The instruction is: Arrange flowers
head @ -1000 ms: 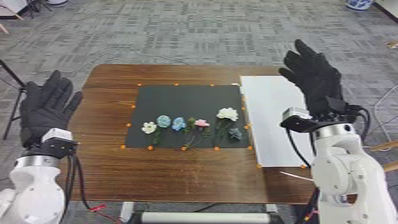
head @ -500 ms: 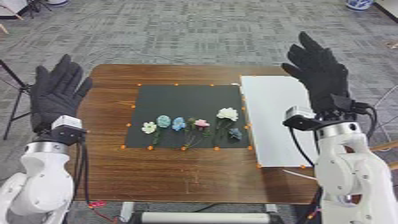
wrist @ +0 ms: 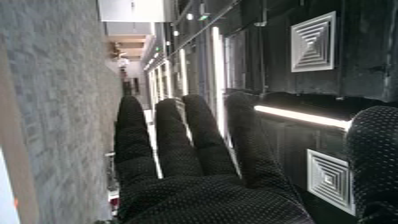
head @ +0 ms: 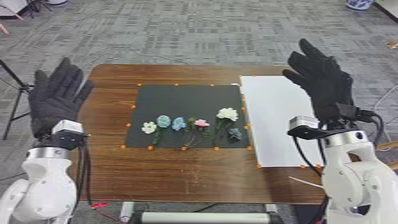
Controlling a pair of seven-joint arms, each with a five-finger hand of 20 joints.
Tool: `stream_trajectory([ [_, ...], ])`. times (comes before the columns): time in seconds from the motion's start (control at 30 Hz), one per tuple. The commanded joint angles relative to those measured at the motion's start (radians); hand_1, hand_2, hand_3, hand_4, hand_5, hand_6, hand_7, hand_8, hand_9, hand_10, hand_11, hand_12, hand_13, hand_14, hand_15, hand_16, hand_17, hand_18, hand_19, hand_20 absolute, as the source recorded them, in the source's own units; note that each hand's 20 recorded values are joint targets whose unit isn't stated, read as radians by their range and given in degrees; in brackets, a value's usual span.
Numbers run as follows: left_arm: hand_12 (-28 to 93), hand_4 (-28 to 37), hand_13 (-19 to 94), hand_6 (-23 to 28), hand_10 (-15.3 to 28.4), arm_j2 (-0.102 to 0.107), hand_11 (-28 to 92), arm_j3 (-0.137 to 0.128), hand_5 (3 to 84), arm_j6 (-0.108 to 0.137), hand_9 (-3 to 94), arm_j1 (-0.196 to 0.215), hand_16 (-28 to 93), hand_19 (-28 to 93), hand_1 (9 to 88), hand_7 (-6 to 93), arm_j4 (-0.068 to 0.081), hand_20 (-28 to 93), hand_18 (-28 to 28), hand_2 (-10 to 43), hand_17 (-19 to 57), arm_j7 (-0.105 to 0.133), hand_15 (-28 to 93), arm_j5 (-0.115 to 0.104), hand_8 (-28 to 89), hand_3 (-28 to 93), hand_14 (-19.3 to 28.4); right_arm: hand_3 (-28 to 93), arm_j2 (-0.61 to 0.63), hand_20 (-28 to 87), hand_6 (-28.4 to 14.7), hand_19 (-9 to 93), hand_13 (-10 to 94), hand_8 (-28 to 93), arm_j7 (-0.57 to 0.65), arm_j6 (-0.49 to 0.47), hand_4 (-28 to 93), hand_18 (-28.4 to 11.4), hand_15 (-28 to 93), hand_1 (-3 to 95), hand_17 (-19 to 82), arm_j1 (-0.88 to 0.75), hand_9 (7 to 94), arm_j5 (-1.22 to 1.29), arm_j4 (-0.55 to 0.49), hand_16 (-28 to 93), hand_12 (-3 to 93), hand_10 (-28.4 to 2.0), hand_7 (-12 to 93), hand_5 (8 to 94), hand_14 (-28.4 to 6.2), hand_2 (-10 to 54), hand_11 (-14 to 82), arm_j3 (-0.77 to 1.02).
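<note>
In the head view the left hand stands upright at the left of the frame, its straight fingers pointing up and the thumb held out to the side, so it reads as about half spread; the right hand is raised at the upper right, fingers straight and fanned – wide – and seen in front of part of the white sheet; the right wrist view agrees, with that right hand spread, gaps between the straight fingers.

The flowers lie near the centre of the frame on the black mat, between the two hands and well apart from both, lower in the frame than either palm; they form a loose row along the lower part of the mat: at its left a small white flower, then a pale blue flower, just beside it a blue flower, then a pink flower, and at the right a larger white flower, the nearest of them to the right hand, with a dark grey-green piece below it; the stems run towards the lower edge of the mat.

The mat, ringed by orange marks, lies on the brown desk; the sheet lies just beside it, on the right.
</note>
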Motion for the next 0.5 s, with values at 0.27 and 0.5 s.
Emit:
stream_trajectory([
  [0.27,4,-28.3,20,6.4,11.6,0.007,14,-0.001,37.7,0.014,28.1,-0.008,-6,33,27.7,6.2,-0.02,6,11.7,19.8,-5.6,0.016,11,0.022,-9,58,8.6,75,0.004,12,-6.1,29,24,-7,-0.026,0.018,-25,-15.5,4,4.7,10,-0.041,33.0,0.017,-0.028,17,10.7,-15.8,3,35.3,-12.7,10.9,2.1,-0.004],
  [0.5,4,-28.3,20,6.5,11.8,-0.005,14,-0.025,38.0,0.009,28.4,0.034,-6,34,27.8,6.3,-0.038,6,12.0,19.8,-5.6,0.014,11,0.022,-9,58,8.7,75,0.009,12,-5.7,29,25,-7,-0.025,-0.007,-25,-15.4,4,4.9,10,-0.033,33.4,0.019,-0.032,17,10.8,-15.6,3,35.7,-12.6,11.0,2.2,0.007],
])
